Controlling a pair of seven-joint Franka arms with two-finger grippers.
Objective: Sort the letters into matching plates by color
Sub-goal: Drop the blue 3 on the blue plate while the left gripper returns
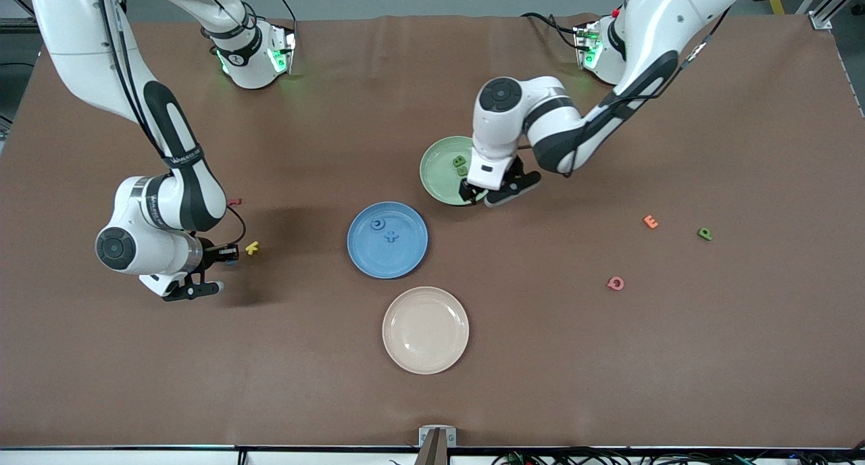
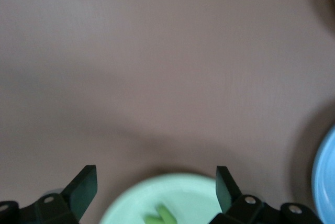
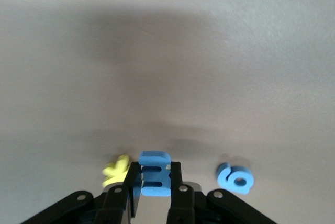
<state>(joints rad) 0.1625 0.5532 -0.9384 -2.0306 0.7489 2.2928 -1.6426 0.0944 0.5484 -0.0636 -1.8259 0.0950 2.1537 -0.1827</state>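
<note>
Letters, status of sorting: the blue plate [image 1: 387,240] near the table's middle holds two blue pieces, a ring shape [image 1: 379,224] and a plus sign [image 1: 391,236]. The green plate [image 1: 449,169], farther from the front camera and toward the left arm's end, holds green pieces [image 1: 460,163]; at least two show, partly hidden by the arm, and the count cannot be confirmed.

The left gripper [image 1: 488,192] hangs over the green plate's rim with its fingers [image 2: 84,186] spread wide and nothing between them; a green piece [image 2: 159,215] lies in the plate below. I judge a drop to have just been made there.

The right gripper [image 3: 155,179], down at the table toward the right arm's end, is pinched on a blue letter [image 3: 154,174]. A second blue piece [image 3: 235,178] lies just beside it, as does a yellow letter [image 1: 252,247].

Outstanding, by my judgement: the held blue letter and its neighbour are to go to the blue plate; one green letter [image 1: 705,233] is loose toward the left arm's end. Orange [image 1: 650,222] and pink [image 1: 615,283] letters and the cream plate [image 1: 425,330] fall outside the task.

Markings: lettering on the right arm's [image 1: 182,158] band is too small to read.
</note>
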